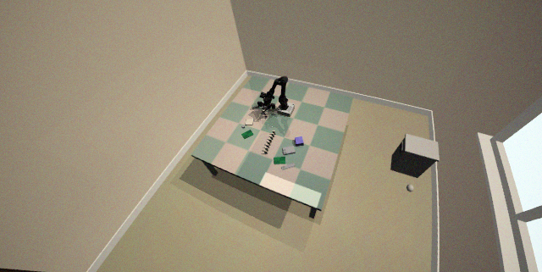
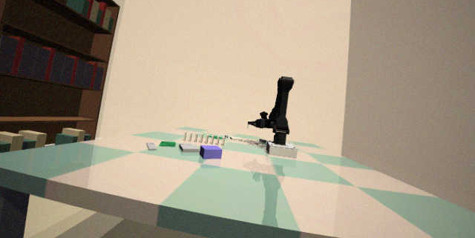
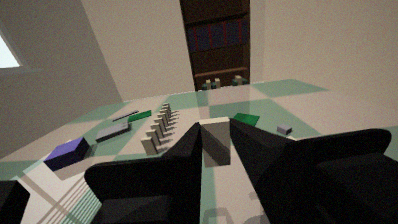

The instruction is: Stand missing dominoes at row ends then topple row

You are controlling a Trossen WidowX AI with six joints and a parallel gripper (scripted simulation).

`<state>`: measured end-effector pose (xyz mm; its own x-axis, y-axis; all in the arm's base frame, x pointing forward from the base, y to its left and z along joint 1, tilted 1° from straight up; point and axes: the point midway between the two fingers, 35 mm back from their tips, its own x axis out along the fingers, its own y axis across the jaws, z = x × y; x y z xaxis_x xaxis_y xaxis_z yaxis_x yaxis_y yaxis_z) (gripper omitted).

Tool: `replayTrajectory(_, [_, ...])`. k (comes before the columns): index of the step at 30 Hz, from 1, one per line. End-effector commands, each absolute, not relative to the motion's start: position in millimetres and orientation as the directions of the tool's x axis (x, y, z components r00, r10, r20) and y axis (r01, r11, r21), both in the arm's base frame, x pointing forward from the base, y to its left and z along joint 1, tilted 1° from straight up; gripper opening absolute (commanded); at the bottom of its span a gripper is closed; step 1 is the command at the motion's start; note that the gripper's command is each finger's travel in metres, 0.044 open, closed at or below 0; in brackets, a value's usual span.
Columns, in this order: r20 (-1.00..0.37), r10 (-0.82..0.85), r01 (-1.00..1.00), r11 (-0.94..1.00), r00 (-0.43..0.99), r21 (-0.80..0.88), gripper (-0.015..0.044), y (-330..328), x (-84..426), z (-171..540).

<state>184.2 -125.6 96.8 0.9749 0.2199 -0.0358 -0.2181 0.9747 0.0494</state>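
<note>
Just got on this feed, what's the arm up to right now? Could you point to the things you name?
The black arm has a pale domino (image 3: 215,137) gripped upright in its hand (image 1: 259,107) (image 2: 249,124) (image 3: 213,125), held above the checkered table (image 1: 319,166) (image 2: 237,190) (image 3: 280,95), away from the row. The row of dominoes (image 1: 266,147) (image 2: 201,138) (image 3: 149,145) is standing, so the final push is yet to come. A purple box (image 1: 299,141) (image 2: 211,152) (image 3: 67,153) sits off to one side of the row.

Robotic arm (image 1: 283,94) (image 2: 282,108): black throughout its jointed links, with a thick, rounded elbow housing (image 1: 283,80) (image 2: 286,81) and a pale, block-shaped base (image 1: 290,112) (image 2: 282,150). Hand (image 1: 263,105) (image 2: 253,123) (image 3: 213,125): black, comprising two broad, angular fingers that taper to narrow tips; their outer edges are rounded.
</note>
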Motion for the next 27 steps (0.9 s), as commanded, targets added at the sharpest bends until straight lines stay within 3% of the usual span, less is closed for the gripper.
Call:
replayTrajectory(1, [-0.049,0.222,-0.219,0.973,0.974,0.072,0.0107,-128,186,86])
replayTrajectory(27, [-0.037,0.218,-0.217,0.975,0.975,0.037,0.0107,-140,189,41])
